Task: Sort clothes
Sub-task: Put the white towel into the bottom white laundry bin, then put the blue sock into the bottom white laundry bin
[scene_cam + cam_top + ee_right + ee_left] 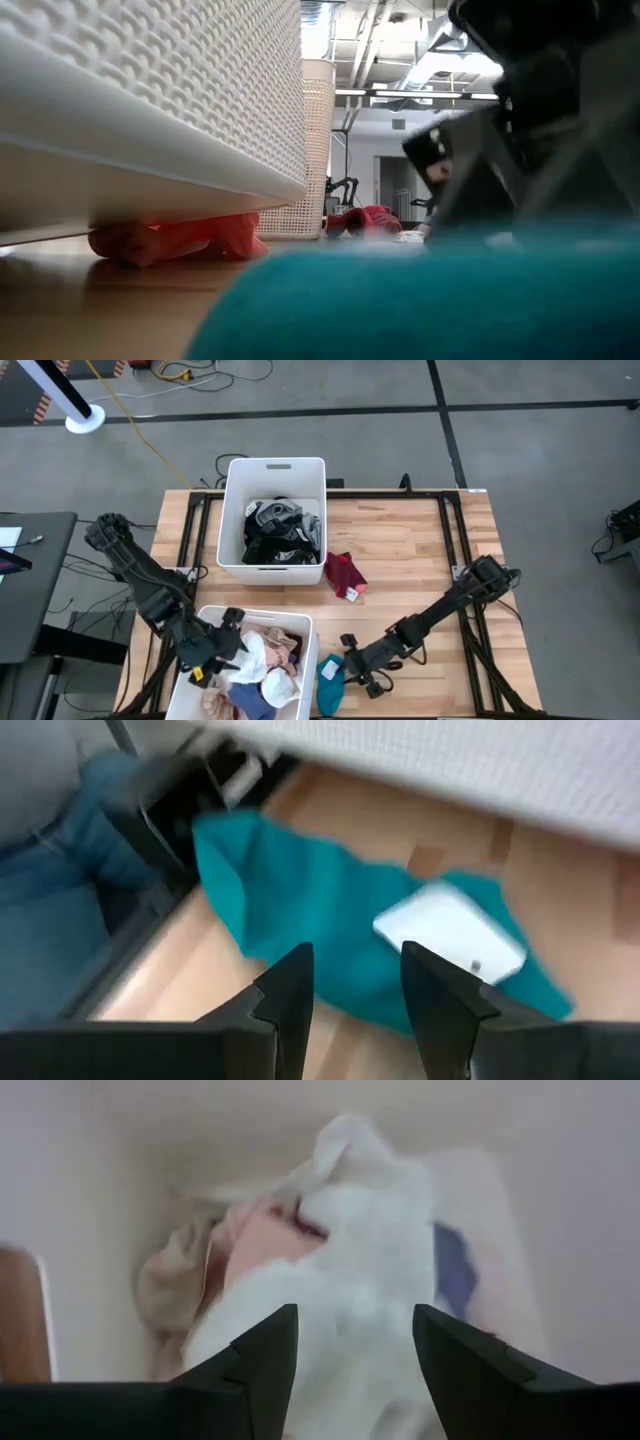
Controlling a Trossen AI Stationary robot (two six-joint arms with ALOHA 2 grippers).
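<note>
The clothes are split up. Dark garments (280, 530) fill the far white bin (236, 480), and white, pink and blue ones (265, 670) fill the near white bin (300, 622). A maroon garment (345, 573) lies flat on the table beside the far bin. A teal garment (300, 910) with a white tag (450, 932) lies flat near the table's front edge (329, 682). My left gripper (355, 1315) hangs open over the near bin, above a white garment (360, 1250). My right gripper (355, 960) is open, slanting down just over the teal garment, to its right (352, 658).
Black frame rails (455, 540) run along the table's sides. A person's leg in blue jeans (50, 890) shows just past the table's near edge. Bare wood (410, 550) lies right of the far bin. The near bin's wall (150, 80) stands close beside the teal garment (450, 300).
</note>
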